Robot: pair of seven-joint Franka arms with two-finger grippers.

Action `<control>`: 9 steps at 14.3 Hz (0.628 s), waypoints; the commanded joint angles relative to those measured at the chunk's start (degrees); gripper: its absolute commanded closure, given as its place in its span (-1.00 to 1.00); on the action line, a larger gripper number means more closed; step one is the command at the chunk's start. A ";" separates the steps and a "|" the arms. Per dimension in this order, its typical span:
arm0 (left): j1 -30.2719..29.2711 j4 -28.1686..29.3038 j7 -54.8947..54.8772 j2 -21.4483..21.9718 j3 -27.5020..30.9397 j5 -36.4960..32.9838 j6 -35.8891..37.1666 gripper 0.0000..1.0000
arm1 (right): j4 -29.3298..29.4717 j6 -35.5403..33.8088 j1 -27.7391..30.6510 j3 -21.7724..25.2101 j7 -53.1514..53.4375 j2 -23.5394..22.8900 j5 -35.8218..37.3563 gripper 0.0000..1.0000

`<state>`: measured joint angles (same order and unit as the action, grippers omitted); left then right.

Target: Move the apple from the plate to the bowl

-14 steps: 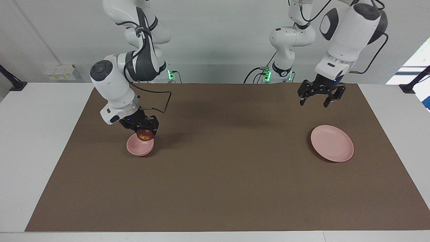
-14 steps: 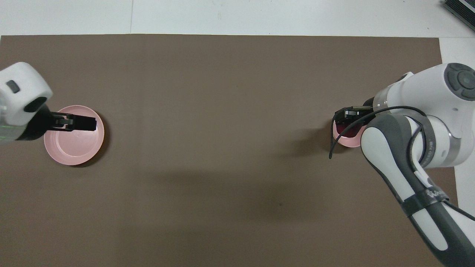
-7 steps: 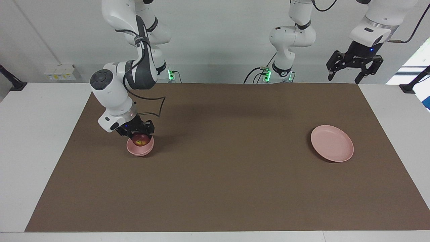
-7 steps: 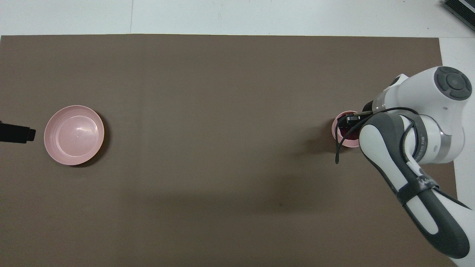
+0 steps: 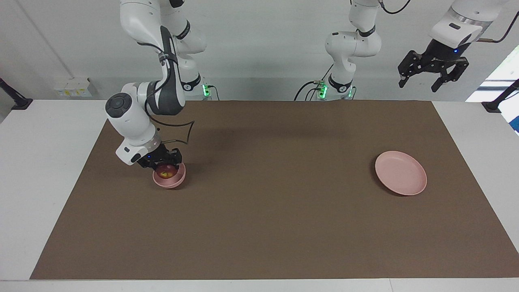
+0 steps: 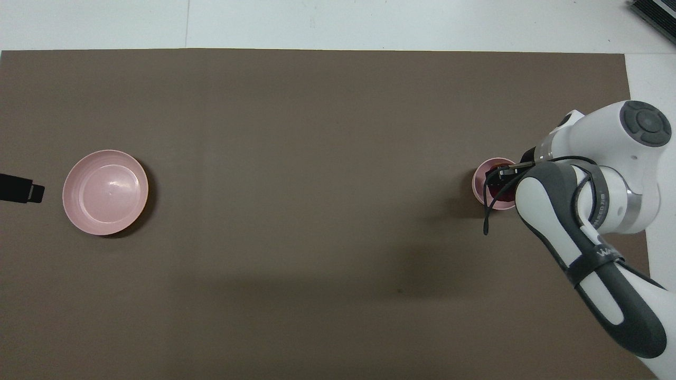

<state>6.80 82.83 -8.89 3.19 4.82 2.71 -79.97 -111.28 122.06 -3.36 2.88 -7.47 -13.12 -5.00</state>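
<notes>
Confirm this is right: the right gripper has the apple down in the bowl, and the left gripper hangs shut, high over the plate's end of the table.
Not quite. The facing view shows the left gripper open, not shut. The rest stands: right gripper, apple, bowl, plate.

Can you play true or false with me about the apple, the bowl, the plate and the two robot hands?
1. The apple is down in the bowl. True.
2. The plate has an apple on it. False: the plate is bare.
3. The right gripper is shut on the apple. True: its jaws are closed on it inside the bowl.
4. The left gripper is touching the plate. False: it hangs high in the air with its jaws open, holding nothing.
5. The bowl sits on the plate. False: they are far apart, the bowl toward the right arm's end of the table, the plate toward the left arm's end.
</notes>
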 commanded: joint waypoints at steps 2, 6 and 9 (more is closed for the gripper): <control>-0.82 -1.88 -0.16 -0.65 -0.16 0.54 1.83 -1.00 | -2.36 2.56 1.07 -0.51 -2.55 0.46 1.30 1.00; -2.92 -2.41 -0.16 -1.52 -4.02 -1.83 1.39 -1.00 | -2.54 3.89 0.37 -0.51 -1.76 0.46 1.30 1.00; -3.28 -2.15 0.01 -0.91 -4.29 -2.44 1.57 -1.00 | -2.45 3.89 0.20 -0.60 -1.67 -0.50 1.30 1.00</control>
<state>4.85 82.70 -8.83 2.90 1.45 1.33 -79.89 -112.98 124.36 -3.41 2.69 -8.44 -13.45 -4.99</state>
